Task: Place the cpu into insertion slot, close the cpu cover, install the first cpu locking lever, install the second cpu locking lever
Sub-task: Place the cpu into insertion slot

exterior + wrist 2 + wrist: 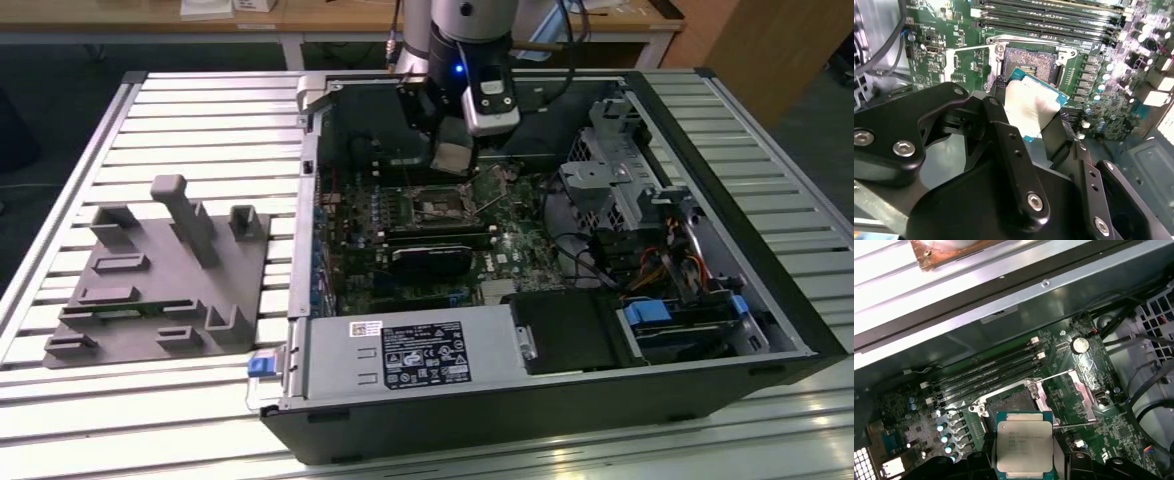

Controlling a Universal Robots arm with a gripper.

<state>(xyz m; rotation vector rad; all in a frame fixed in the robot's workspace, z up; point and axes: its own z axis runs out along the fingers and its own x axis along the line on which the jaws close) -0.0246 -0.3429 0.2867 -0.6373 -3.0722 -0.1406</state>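
Fingers: two black fingers are closed on two opposite edges of the cpu, only as wide apart as the chip.
Gripper: the gripper hangs over the board, near the insertion slot but not touching it.
Cpu: its pale metal face is seen in both wrist views; it is held in the air close to one edge of the insertion slot and is not seated in it.
Insertion slot: a dark square with a grey rim, uncovered, with nothing inside.
Cpu cover: the cpu cover is swung open and stands just beside the slot, on one side of it.
Levers: one thin lever and another thin lever lie along the ends of the open cover, not across the slot.
Memory slots: long black memory slots run along the slot's other side.
Board: the green motherboard carries the slot, inside the open computer case.
Fixture: a grey fixture sits outside the case, well apart from the slot, toward the exterior view's left.
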